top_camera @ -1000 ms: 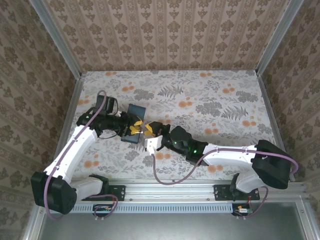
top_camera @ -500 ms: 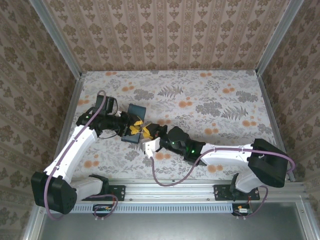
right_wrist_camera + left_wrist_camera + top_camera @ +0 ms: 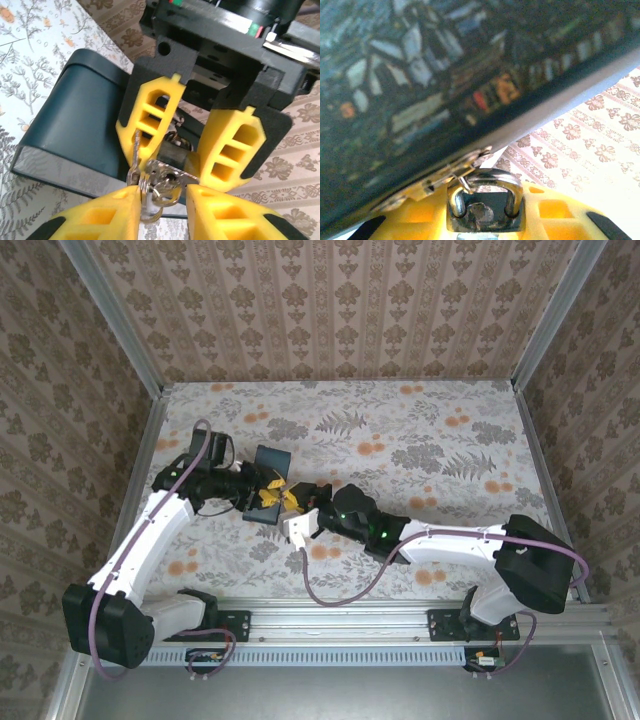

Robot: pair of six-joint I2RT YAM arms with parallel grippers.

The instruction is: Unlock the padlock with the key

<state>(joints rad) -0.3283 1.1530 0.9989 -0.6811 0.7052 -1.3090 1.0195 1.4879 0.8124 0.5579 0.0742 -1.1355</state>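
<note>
We note L gripper (image 3: 187,142) fingers clamped on padlock (image 3: 176,156), at 3 o'clock of box (image 3: 80,115), R wrist view. R gripper (image 3: 162,200) fingers straddle key (image 3: 161,176), at padlock's 6 o'clock.

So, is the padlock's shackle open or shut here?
Shut. In the left wrist view both legs of the shackle sit down in the padlock body, hooked through the latch of the box.
</note>
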